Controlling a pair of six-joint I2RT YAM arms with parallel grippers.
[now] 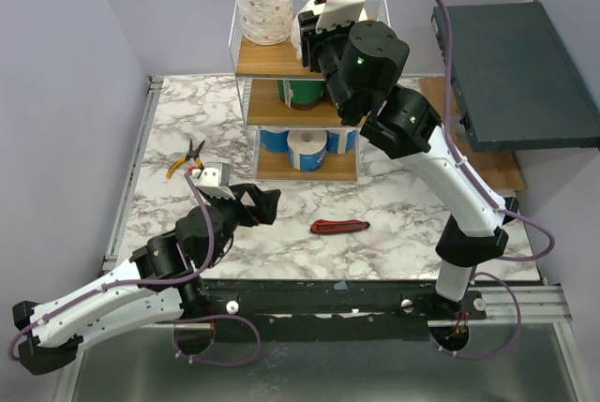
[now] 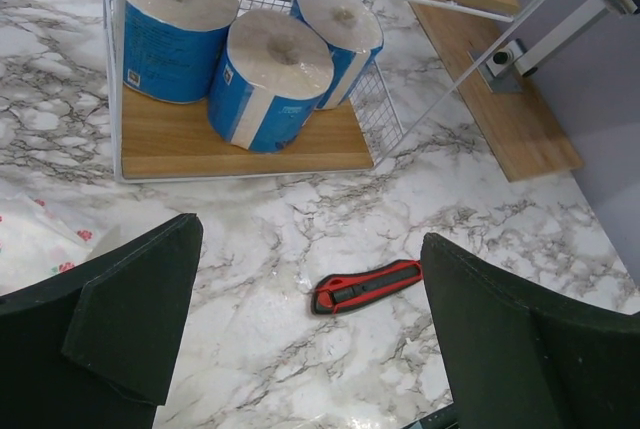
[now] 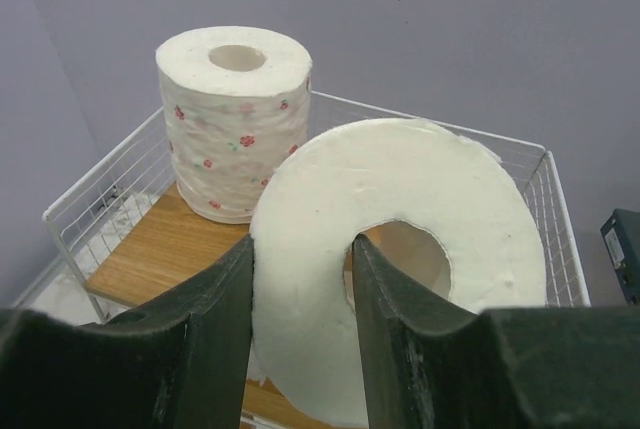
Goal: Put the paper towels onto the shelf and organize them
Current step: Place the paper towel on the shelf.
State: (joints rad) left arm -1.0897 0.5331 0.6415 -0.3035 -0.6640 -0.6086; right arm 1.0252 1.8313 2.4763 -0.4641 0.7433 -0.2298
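The shelf (image 1: 246,72) stands at the back of the table. On its top tier a dotted white paper towel roll (image 1: 263,1) (image 3: 235,119) stands upright. My right gripper (image 1: 306,38) (image 3: 300,289) is over that tier, shut on a white roll (image 3: 400,199). One finger is inside the core, the other against the roll's outside. A green-wrapped roll stands on the middle tier. Blue-wrapped rolls (image 1: 307,148) (image 2: 268,79) sit on the bottom board (image 2: 200,144). My left gripper (image 1: 265,205) (image 2: 310,349) hangs open above the marble, holding nothing.
A red-and-black utility knife (image 1: 339,227) (image 2: 365,287) lies on the marble in front of the shelf. Yellow-handled pliers (image 1: 192,156) lie to the shelf's left. A dark slab (image 1: 516,74) sits at the right. A white, pink-dotted patch (image 2: 40,239) shows beside my left finger.
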